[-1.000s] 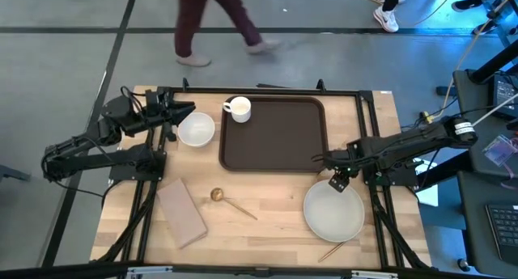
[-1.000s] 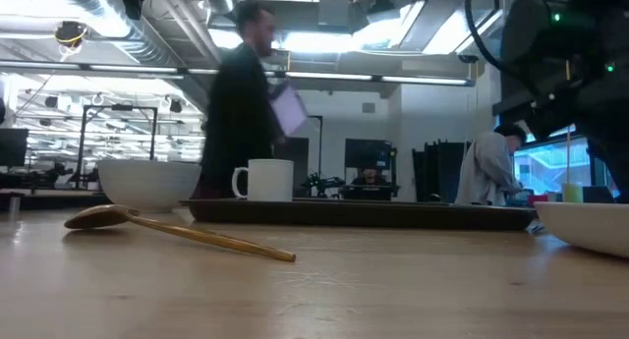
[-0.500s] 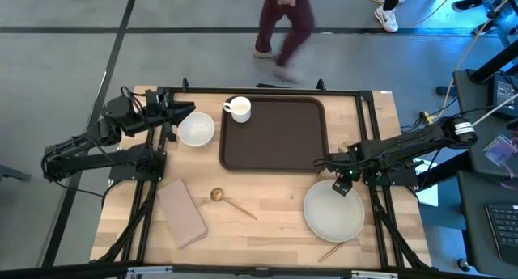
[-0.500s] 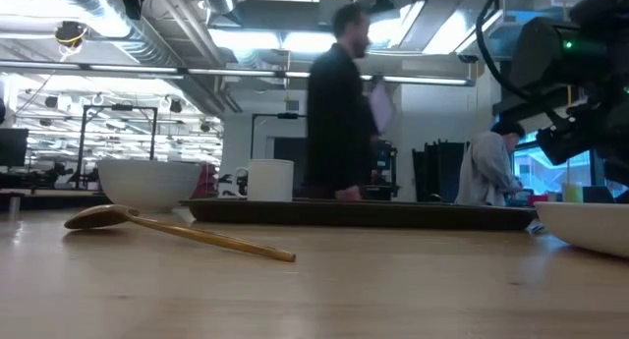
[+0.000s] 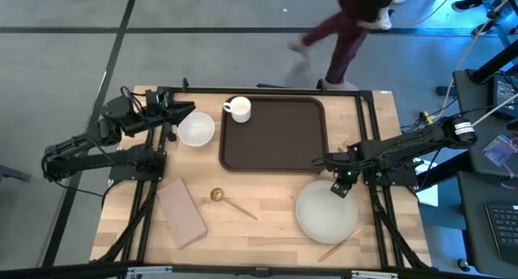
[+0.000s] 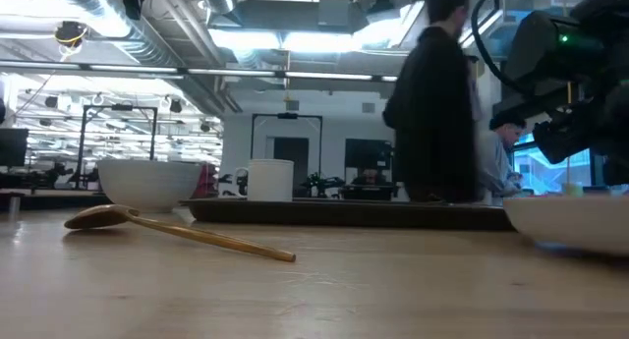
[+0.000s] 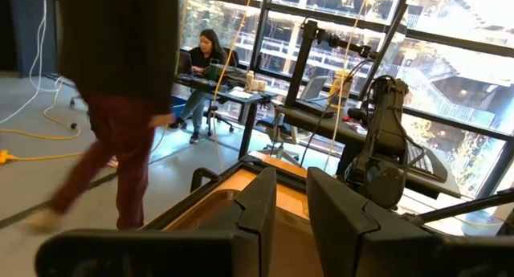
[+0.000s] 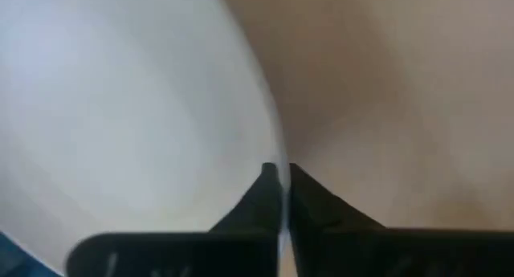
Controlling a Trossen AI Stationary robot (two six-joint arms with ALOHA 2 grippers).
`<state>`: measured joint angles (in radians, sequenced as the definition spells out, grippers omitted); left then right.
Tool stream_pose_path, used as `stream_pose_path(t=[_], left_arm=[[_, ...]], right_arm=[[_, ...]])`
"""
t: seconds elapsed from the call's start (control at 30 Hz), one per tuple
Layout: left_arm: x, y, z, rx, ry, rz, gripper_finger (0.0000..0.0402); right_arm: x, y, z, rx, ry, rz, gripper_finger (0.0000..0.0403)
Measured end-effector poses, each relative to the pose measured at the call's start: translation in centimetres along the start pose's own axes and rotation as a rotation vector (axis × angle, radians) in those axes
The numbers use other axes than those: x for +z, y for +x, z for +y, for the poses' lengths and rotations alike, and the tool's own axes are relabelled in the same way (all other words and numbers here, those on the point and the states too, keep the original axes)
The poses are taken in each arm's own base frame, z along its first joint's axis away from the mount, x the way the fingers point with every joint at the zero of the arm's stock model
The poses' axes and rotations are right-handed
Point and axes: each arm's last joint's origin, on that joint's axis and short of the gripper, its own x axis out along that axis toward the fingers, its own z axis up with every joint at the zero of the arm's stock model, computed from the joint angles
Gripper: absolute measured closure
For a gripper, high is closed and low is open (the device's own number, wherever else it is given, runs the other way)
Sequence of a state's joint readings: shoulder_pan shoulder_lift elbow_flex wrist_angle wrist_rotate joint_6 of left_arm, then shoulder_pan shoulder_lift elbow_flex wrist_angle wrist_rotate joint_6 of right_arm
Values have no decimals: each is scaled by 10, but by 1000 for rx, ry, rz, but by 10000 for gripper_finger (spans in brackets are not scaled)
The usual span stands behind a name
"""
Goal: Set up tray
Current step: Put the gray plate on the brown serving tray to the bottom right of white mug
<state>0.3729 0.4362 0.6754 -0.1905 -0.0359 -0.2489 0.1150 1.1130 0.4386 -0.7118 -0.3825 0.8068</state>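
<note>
1. I see the large dark brown rectangular tray w/ rounded corners and raised rim (image 5: 275,135) lying flat at the far centre of the light wood table (image 5: 251,230); in the low view it's the dark strip (image 6: 354,213) across the middle.
2. A small white mug (image 5: 237,109) stands inside the tray, in its corner at about 10 o'clock from tray centre; low view shows it upright (image 6: 269,180).
3. My right gripper (image 5: 341,182) sits just off the tray's 4 o'clock corner, at the 12 o'clock edge of the round white plate (image 5: 327,212).
4. Right wrist view: the two dark fingers (image 8: 265,198) are pressed together, pinching the plate's thin rim (image 8: 277,132) between them.
5. Low view: the plate (image 6: 570,219) shows at far right w/ the right arm's dark body above it; can't tell if the plate is off the wood.
6. My left gripper (image 5: 182,111) waits at about 9 o'clock from the tray, just over the far side of the round white bowl (image 5: 196,129). Left wrist view shows its fingers (image 7: 259,213) close w/ a narrow gap, holding nothing.
7. A gold-coloured metal spoon (image 5: 231,201) lies at 6 o'clock from the tray; a tan-pink rectangular napkin (image 5: 181,213) is at 7 o'clock.
8. A thin gold-coloured utensil, like a fork, lies near the plate's 6 o'clock edge.
9. A person in dark red trousers (image 5: 344,36) walks past beyond the table's far edge.
</note>
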Motion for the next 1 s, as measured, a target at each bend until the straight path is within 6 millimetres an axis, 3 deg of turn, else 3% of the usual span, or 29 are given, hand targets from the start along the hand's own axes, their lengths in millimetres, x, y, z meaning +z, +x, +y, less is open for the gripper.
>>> stream_pose_path(t=[0.13, 0.23, 0.4, 0.53, 0.67, 0.77, 0.9, 1.0], left_arm=[[0, 0, 0, -2, 0, 1, 335], [0, 0, 0, -5, 0, 1, 338], [0, 0, 0, -5, 0, 2, 336], [0, 0, 0, -1, 8, 1, 334], [0, 0, 0, 0, 11, 0, 338], [0, 0, 0, 8, 24, -2, 341], [0, 0, 0, 8, 25, -2, 343], [0, 0, 0, 7, 26, -1, 343]], right_arm=[[5, -13, 14, 81, -42, -18, 399], [11, -35, 33, 157, -106, -104, 399], [33, -100, 60, 252, -97, -379, 401], [48, -167, 70, 253, -45, -618, 401], [61, -224, 67, 106, -40, -812, 401], [80, -254, 61, -10, -39, -822, 402], [120, -274, 40, -162, -14, -699, 402], [157, -274, 16, -213, -48, -576, 402]])
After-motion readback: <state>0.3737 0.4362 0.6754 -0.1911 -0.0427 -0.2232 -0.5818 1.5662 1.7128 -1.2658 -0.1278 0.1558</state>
